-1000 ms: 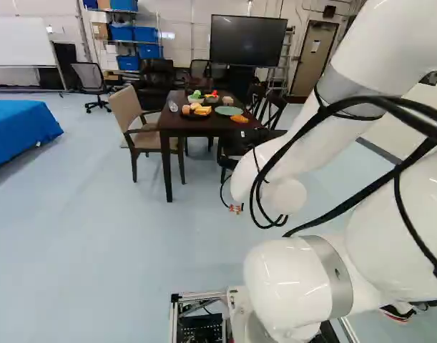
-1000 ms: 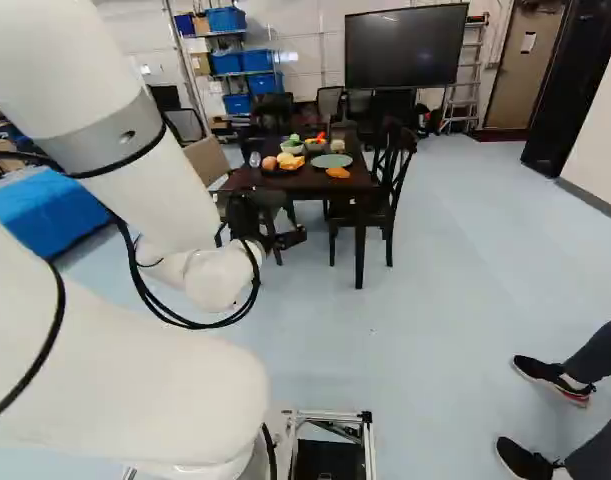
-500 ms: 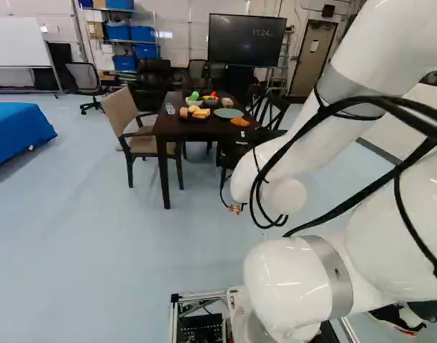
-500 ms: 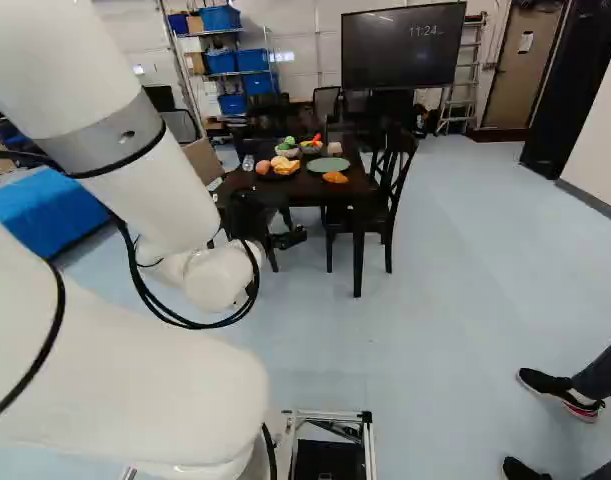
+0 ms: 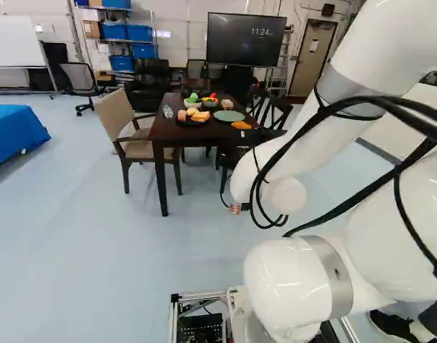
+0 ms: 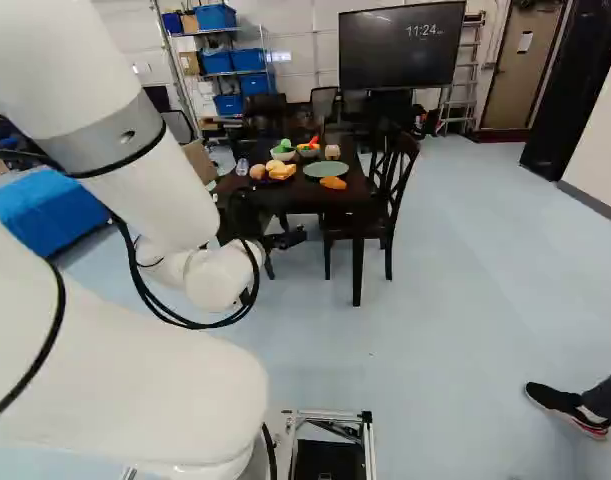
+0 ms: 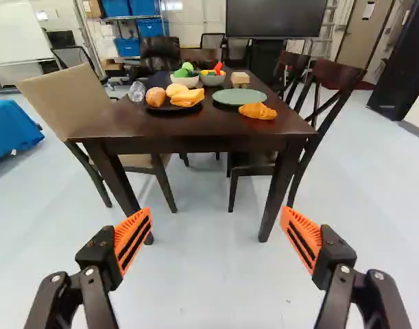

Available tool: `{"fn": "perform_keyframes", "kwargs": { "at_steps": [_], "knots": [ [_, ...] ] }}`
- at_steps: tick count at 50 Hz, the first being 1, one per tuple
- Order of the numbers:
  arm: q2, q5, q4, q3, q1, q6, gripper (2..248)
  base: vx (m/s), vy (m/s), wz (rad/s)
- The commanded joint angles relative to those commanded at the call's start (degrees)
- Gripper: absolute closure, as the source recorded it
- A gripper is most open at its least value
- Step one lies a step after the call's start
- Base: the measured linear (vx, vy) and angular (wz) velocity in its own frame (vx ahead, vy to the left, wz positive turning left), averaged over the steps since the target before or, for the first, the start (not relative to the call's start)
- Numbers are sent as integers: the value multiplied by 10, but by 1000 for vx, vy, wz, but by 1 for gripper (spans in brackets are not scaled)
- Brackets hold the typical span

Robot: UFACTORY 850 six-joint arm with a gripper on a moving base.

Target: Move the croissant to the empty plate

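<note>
And the base (image 5: 197, 296) has been driven closer to the table (image 7: 195, 130), pincer (image 7: 215, 221) spread wide and empty, so the croissant (image 7: 257, 112), near right beside the empty green plate (image 7: 238, 96), is seemingly being brought towards reach.
</note>
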Motion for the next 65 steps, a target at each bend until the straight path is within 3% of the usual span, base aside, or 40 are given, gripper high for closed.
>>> {"fn": "perform_keyframes", "kwargs": {
  "at_steps": [65],
  "knots": [
    [0,0,0,0,0,0,3,126,-9,-6]
  ]
}}
